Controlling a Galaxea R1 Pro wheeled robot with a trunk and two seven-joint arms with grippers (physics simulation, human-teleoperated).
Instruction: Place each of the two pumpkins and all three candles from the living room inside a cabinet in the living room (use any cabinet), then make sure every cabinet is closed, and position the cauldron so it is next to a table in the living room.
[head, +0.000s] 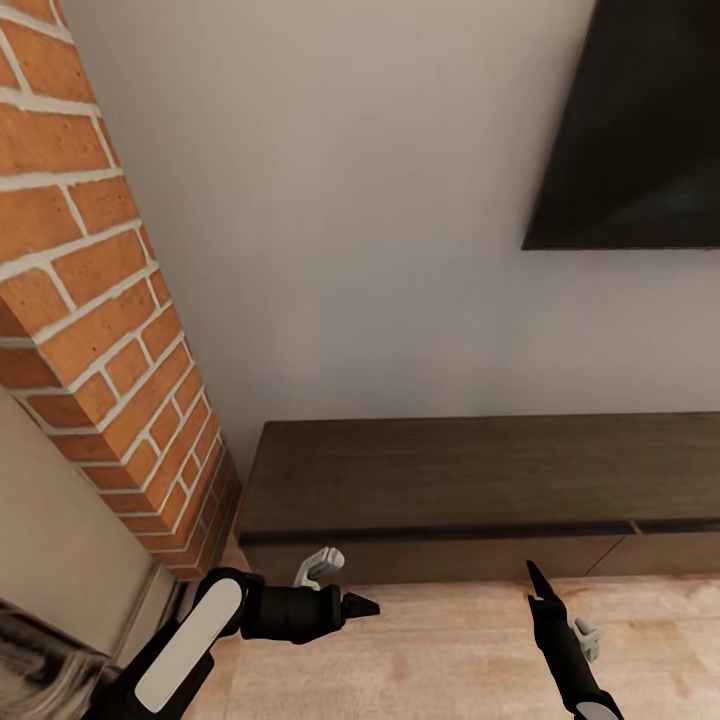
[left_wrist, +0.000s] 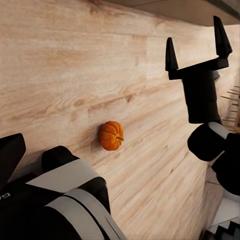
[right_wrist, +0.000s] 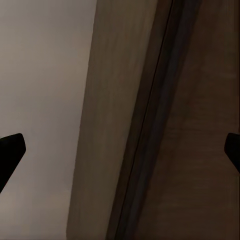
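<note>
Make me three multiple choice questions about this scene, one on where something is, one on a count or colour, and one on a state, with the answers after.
1. Where does the pumpkin lie?
A. on the wood floor
B. on top of the cabinet
C. held in the left gripper

2. How many pumpkins show in the left wrist view?
A. one
B. two
C. three

3. How does the right gripper stand?
A. shut on a candle
B. open, holding nothing
C. shut on the pumpkin

Answers:
1. A, the pumpkin rests on the planks with nothing touching it.
2. A, a single orange pumpkin sits on the floor there.
3. B, its two fingers stand apart with bare floor between them, and the right wrist view has one at each edge with the cabinet beyond.
</note>
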